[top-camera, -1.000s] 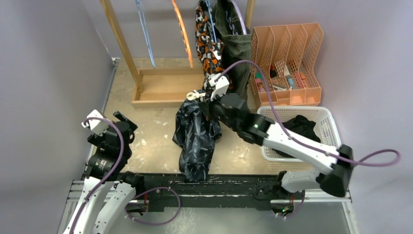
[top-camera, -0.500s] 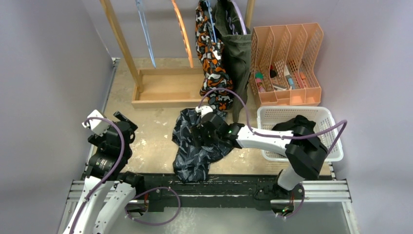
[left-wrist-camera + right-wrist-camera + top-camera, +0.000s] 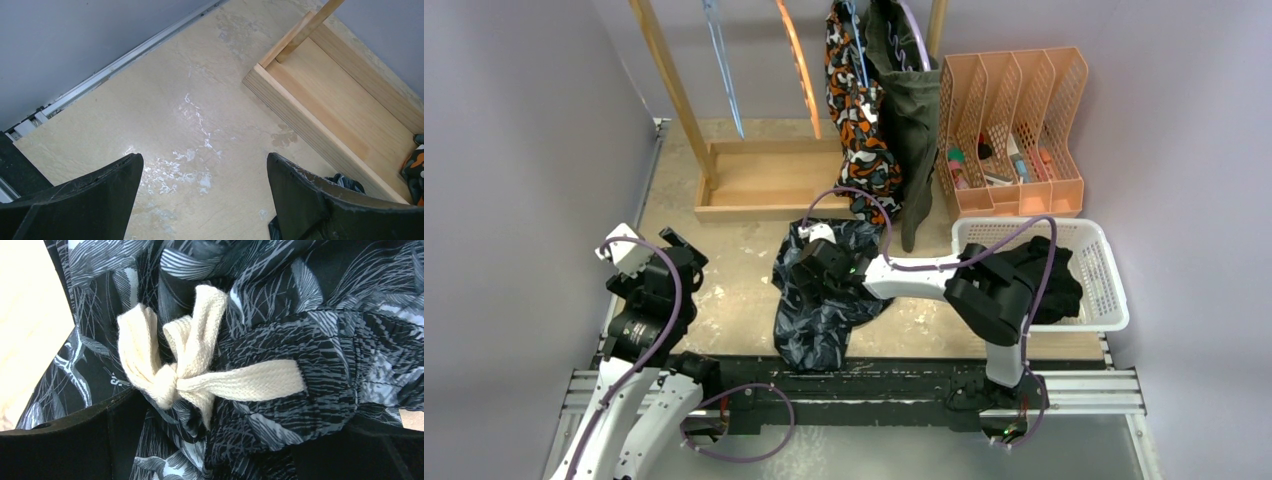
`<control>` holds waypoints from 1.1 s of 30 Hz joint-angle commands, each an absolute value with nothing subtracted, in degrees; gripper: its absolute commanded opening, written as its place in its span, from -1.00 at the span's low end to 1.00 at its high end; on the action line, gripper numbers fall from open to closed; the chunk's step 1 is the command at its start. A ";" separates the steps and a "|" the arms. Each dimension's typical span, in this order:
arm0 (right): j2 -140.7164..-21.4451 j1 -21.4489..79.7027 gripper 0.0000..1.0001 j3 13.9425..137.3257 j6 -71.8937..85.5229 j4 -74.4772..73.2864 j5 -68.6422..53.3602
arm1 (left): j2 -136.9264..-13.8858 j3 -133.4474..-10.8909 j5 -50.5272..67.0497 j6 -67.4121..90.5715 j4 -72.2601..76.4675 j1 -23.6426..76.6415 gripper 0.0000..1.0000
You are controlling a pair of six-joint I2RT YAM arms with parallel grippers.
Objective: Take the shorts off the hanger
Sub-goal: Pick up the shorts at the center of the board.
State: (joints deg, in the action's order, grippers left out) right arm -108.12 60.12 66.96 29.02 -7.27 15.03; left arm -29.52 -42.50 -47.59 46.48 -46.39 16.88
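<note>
The dark wavy-patterned shorts [image 3: 819, 312] lie crumpled on the table in front of the rack. Their cream drawstring knot [image 3: 170, 377] shows close up in the right wrist view. My right gripper [image 3: 812, 262] [image 3: 225, 450] hangs low over this heap, open, its fingers spread wide either side of the cloth. The orange-black-white shorts [image 3: 861, 120] and the olive green shorts [image 3: 914, 110] hang from hangers on the rack. The black shorts [image 3: 1052, 268] lie in the white basket [image 3: 1108, 280]. My left gripper [image 3: 676, 258] [image 3: 205, 165] is open over bare table at the left.
The wooden rack base [image 3: 764, 182] [image 3: 320, 100] stands at the back with a bare blue hanger [image 3: 722, 70] and a bare orange hanger [image 3: 799, 70]. An orange file organiser [image 3: 1014, 130] holding small items stands behind the basket.
The right arm came down with the patterned shorts, which now lie heaped on the table. Its gripper went from shut to open. The left arm has not moved.
</note>
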 commanded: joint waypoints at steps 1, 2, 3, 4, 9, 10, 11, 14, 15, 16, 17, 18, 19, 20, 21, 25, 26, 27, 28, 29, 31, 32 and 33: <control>-115.27 61.62 0.95 65.50 34.93 -9.78 18.72 | -28.85 -42.51 -48.42 46.79 -45.53 16.74 0.88; -116.11 61.81 0.88 64.95 35.40 -9.86 19.16 | -28.78 -42.54 -48.44 46.89 -45.63 16.77 0.88; -116.99 61.87 0.76 64.65 35.67 -10.32 19.94 | -28.67 -42.53 -48.45 47.01 -45.62 16.73 0.88; -117.71 62.13 0.61 64.43 35.89 -11.16 21.22 | -28.68 -42.49 -48.39 46.94 -45.66 16.75 0.88; -113.01 63.24 -0.30 59.57 38.37 -10.56 26.54 | -28.78 -42.49 -48.34 46.93 -45.59 16.70 0.88; -111.35 63.33 -0.48 58.80 38.29 -10.04 27.26 | -28.75 -42.53 -48.34 46.89 -45.60 16.72 0.88; -109.91 63.47 -0.73 58.32 38.49 -9.93 28.17 | -28.74 -42.54 -48.34 46.92 -45.58 16.77 0.88; -106.60 64.24 -1.00 58.78 39.58 -11.97 30.70 | -28.87 -42.52 -48.25 46.86 -45.55 16.72 0.88; -105.24 64.62 -1.00 58.87 39.30 -11.93 31.14 | -28.95 -42.49 -48.21 46.84 -45.53 16.75 0.88; -103.70 65.17 -1.00 58.93 38.98 -11.82 31.68 | -29.05 -42.51 -48.13 46.84 -45.51 16.73 0.88; -101.79 65.67 -1.00 59.08 38.82 -11.67 31.90 | -29.13 -42.50 -48.12 46.85 -45.49 16.72 0.88; -99.71 65.96 -1.00 59.22 38.58 -11.31 31.86 | -29.18 -42.53 -48.08 46.85 -45.52 16.70 0.88; -96.73 66.19 -1.00 59.25 38.41 -10.93 31.78 | -29.22 -42.53 -48.03 46.80 -45.52 16.72 0.88; -94.06 66.28 -1.00 59.12 38.52 -10.51 31.54 | -29.26 -42.54 -48.03 46.86 -45.56 16.75 0.88; -91.50 66.27 -1.00 58.93 38.65 -10.09 31.44 | -29.27 -42.49 -48.15 46.92 -45.54 16.74 0.88; -82.05 66.27 -1.00 57.33 37.53 -9.75 31.14 | -29.40 -42.46 -48.21 47.04 -45.62 16.75 0.88; -80.02 66.27 -1.00 57.04 36.97 -9.89 31.19 | -29.48 -42.45 -48.13 46.96 -45.50 16.77 0.88; -78.17 66.27 -1.00 56.76 36.84 -10.49 31.18 | -29.63 -42.45 -47.89 46.82 -45.41 16.74 0.88; -76.43 66.27 -1.00 56.50 36.96 -11.22 31.31 | -29.81 -42.45 -47.71 46.70 -45.34 16.72 0.88; -74.72 66.27 -1.00 56.29 37.06 -11.87 31.54 | -30.03 -42.43 -47.64 46.63 -45.28 16.75 0.88; -71.44 66.31 -1.00 55.94 37.24 -13.01 31.81 | -30.46 -42.54 -47.64 46.58 -45.32 16.71 0.88; -69.89 66.27 -1.00 55.90 37.34 -13.39 31.89 | -30.49 -42.54 -47.64 46.64 -45.27 16.78 0.88; -68.35 66.27 -1.00 55.90 37.23 -13.88 31.90 | -30.50 -42.54 -47.64 46.67 -45.29 16.76 0.88</control>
State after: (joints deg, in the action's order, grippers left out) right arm -73.52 66.37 56.62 37.30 -11.75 30.11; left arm -29.91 -42.48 -47.44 46.48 -46.39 16.88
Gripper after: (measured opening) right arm 0.089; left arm 0.939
